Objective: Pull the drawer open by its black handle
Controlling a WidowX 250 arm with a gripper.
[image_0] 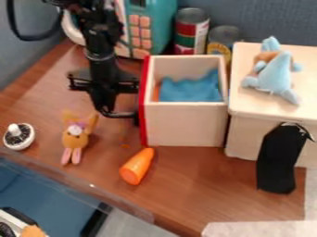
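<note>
The black gripper (106, 99) hangs down over the brown table, left of an open pale wooden box (186, 125) with a red left side. Inside that box lie a blue cloth (192, 88) and a bit of something orange. Below and left of the gripper, a small tan plush animal (75, 138) with pink feet lies on the table. An orange cone-shaped toy (136, 166) rests in front of the box. Farther left is a round black-and-white object (18, 136) with a white knob.
A teal toy with pink buttons (140, 34) and two cans (191, 30) stand behind. At right, a light blue plush (275, 74) lies on a pale wooden block (248, 134), with a black pouch (280, 159) against its front. A clear edge (93, 186) crosses the lower left.
</note>
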